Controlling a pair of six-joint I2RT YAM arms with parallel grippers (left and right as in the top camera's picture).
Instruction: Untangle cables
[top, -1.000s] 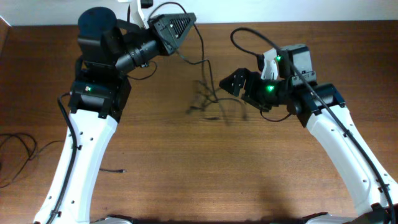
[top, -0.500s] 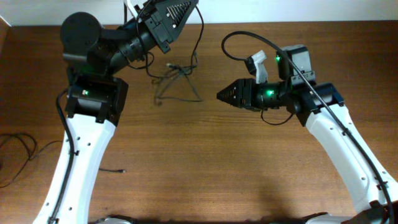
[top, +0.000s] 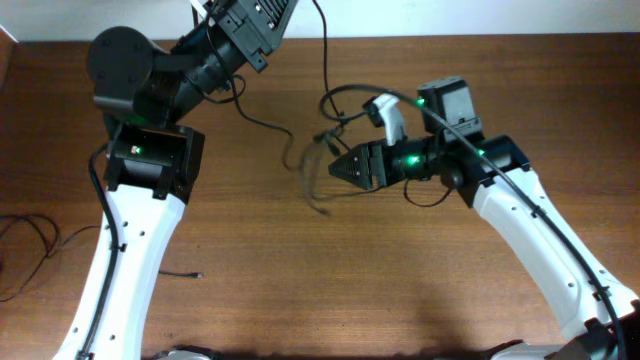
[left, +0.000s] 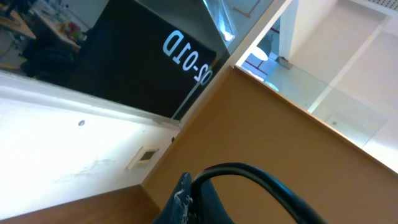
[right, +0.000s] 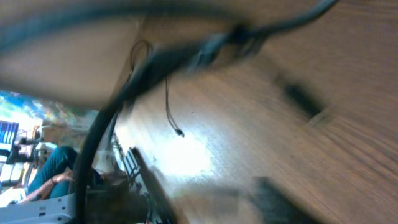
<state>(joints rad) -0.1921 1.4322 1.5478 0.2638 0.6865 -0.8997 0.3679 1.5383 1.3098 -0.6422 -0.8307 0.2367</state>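
The cables (top: 304, 168) hang from the clenched left tool (top: 272, 10) (right tool (top: 338, 168) beside them, grip unclear).

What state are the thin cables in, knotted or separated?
Bunched together: overhead, the cables form one blurred cluster of loops beside the right gripper. Knotted or not, cannot tell.

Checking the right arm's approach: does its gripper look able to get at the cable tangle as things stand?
Probably yes: the right gripper points straight at the cables, just off its tip, nothing between them. Blur hides any contact.
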